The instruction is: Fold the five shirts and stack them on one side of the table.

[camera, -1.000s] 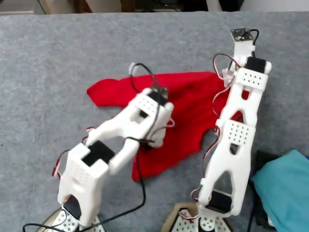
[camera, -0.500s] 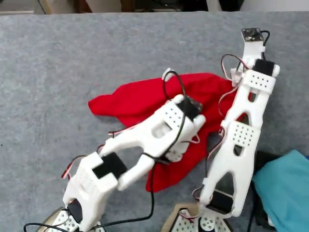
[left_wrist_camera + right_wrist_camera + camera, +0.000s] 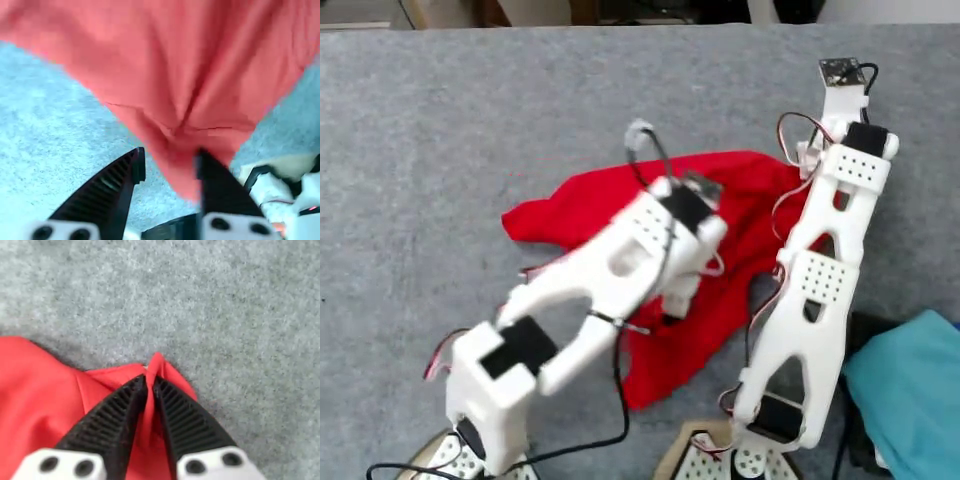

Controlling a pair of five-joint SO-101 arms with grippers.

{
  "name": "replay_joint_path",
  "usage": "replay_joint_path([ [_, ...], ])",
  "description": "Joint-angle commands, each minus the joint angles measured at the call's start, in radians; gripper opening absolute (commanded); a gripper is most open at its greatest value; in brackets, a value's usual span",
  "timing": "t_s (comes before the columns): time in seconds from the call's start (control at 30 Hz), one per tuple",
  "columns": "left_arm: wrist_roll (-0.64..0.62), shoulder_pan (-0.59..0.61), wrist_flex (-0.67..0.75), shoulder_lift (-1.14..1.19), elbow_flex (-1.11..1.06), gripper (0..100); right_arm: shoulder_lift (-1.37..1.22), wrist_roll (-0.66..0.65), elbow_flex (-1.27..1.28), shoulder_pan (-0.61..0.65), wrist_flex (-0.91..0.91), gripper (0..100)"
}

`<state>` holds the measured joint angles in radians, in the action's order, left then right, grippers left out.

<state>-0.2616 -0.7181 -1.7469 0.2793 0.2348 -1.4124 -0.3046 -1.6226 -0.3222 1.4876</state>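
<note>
**Red shirt mid-fold, right gripper on cloth; 1 of 5, no stack yet**

Nearest, beside the arm bases at the table's point(image 3: 420, 120) right edge: a teal shirt point(image 3: 910, 385), crumpled, likely waiting its turn. Mid-table: the red shirt point(image 3: 575, 205) lies rumpled, apart from the teal one. The left gripper point(image 3: 167, 162) is opening as it lifts above the shirt, letting the cloth fall away. Farthest: the right gripper point(image 3: 150, 382) is pinched tight on a far corner of the red shirt, low over the table. Judgement: this is the 1st fold. The next move calls for closing the left on the cloth and carrying it across while the right anchors its corner, then laying the cloth flat before either gripper lets go.
</note>
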Motion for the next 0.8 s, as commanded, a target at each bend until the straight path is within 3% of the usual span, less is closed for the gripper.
replay_joint_path([
  [0.0,-0.038,0.086,-0.014,-0.117,0.008,30,0.019,0.003,-0.045,-0.013,-0.020,0.5],
  [0.13,-0.012,0.213,0.002,-0.153,0.038,30,0.018,0.003,-0.044,-0.007,-0.020,0.5],
  [0.33,-0.049,0.356,0.288,-0.039,-0.041,30,0.013,0.003,-0.044,0.005,-0.018,0.5],
  [0.5,-0.041,0.459,0.503,0.056,0.020,20,0.013,0.003,-0.044,0.005,-0.018,0.5],
  [0.67,-0.052,0.500,0.681,0.193,0.072,18,0.013,0.003,-0.044,0.008,-0.018,0.5],
  [0.77,-0.052,0.489,0.710,0.282,0.137,18,0.013,0.003,-0.044,0.008,-0.018,0.5],
])
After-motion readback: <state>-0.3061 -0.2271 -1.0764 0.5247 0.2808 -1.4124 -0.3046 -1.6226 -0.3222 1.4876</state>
